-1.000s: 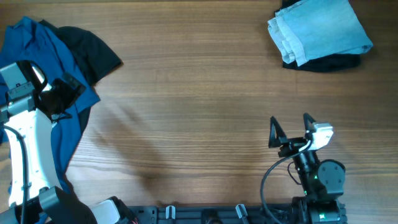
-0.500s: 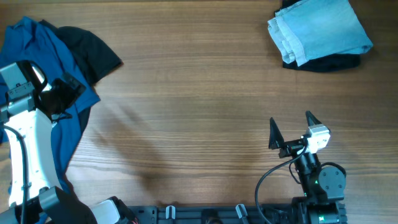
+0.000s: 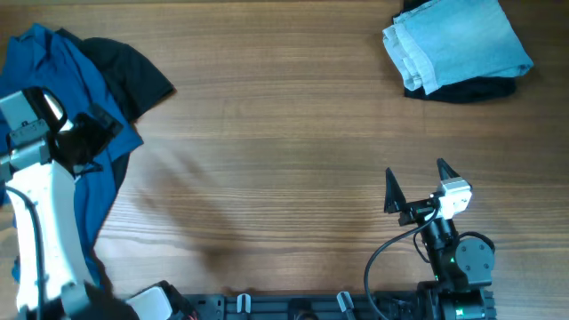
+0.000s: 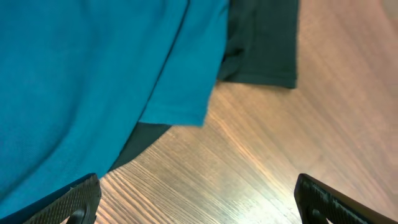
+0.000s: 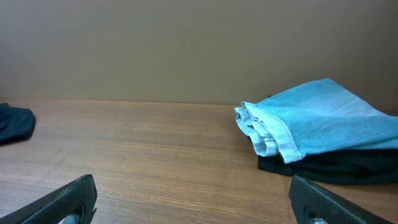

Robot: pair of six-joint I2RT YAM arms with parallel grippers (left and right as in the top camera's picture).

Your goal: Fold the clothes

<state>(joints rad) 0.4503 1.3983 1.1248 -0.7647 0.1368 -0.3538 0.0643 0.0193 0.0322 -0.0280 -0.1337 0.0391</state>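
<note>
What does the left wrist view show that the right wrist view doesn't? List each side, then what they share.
Left wrist only: the shirt up close, lying over a black cloth that sticks out beneath it.
Right wrist only: the folded shorts stacked on a black garment, the wall behind, and a dark lump at the far left edge.
Both: the table, plus the left end effector and right end effector, each open and empty.
</note>
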